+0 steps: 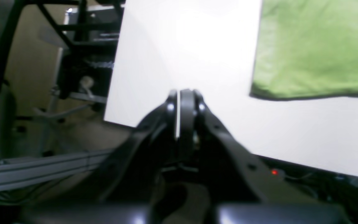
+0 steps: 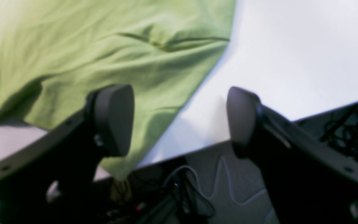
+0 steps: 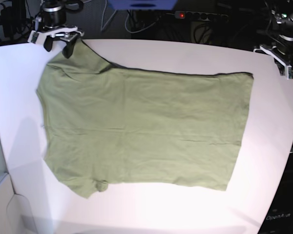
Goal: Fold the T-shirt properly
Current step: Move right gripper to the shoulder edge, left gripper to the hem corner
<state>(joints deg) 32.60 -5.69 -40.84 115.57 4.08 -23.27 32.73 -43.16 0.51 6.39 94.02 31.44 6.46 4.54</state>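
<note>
The sage-green T-shirt lies spread flat on the white table, with one sleeve at the far left corner and one at the near left. My right gripper is open at the far left table edge, over the shirt's far sleeve. In the right wrist view, one finger is above the cloth and the other is above bare table. My left gripper is shut and empty at the far right, clear of the shirt's corner.
A power strip with a red light and cables lie behind the table. A metal rail and dark frames stand beside the table's right edge. A white box sits at the near left corner.
</note>
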